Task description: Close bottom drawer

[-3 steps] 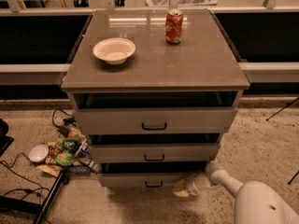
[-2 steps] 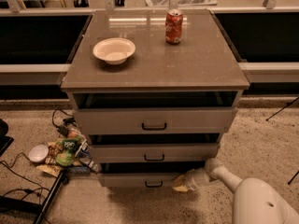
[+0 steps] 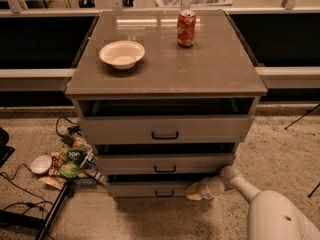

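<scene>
Pincer [image 3: 196, 191], grip state unclear, at front of bottom drawer [image 3: 140, 189]; three drawers [image 3: 165, 163], one bowl [image 3: 122, 54] and one can [image 3: 186, 29] on top.

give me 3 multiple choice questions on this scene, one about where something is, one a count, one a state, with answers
1. Where is the gripper?
A. high up at the picture's top edge
B. low down, at the right end of the bottom drawer front
C. far left, on the floor

2. How many things stand on the cabinet top?
A. two
B. three
C. five

3. What state is the top drawer in?
A. pushed flush shut
B. taken out and lying on the floor
C. pulled open

Answers:
1 B: the gripper sits by the bottom drawer's right front corner, just above the floor.
2 A: only the white bowl and the red can are up there.
3 C: its dark inside shows behind the front, under the top's edge.
</scene>
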Tool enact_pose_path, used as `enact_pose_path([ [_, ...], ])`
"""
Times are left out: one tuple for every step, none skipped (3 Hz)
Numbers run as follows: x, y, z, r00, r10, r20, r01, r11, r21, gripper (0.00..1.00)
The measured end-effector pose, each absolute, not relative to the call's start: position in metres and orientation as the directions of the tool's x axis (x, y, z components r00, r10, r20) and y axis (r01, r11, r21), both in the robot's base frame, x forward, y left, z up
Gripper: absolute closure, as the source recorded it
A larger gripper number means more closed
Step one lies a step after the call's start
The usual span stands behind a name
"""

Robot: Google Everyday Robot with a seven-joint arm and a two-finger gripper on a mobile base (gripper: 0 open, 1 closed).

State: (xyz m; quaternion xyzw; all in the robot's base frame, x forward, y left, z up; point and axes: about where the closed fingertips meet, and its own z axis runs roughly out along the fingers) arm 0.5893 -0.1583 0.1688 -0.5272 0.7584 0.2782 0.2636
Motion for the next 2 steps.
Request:
enact_pose_path([
  [0.587,-0.166,0.167,-0.316,-0.647,-0.694,-0.941,0.310,0.139,1.00],
  [0.573,-0.187,0.177,-0.351,-0.657,-0.667,-0.924,0.356,0.135,1.00],
])
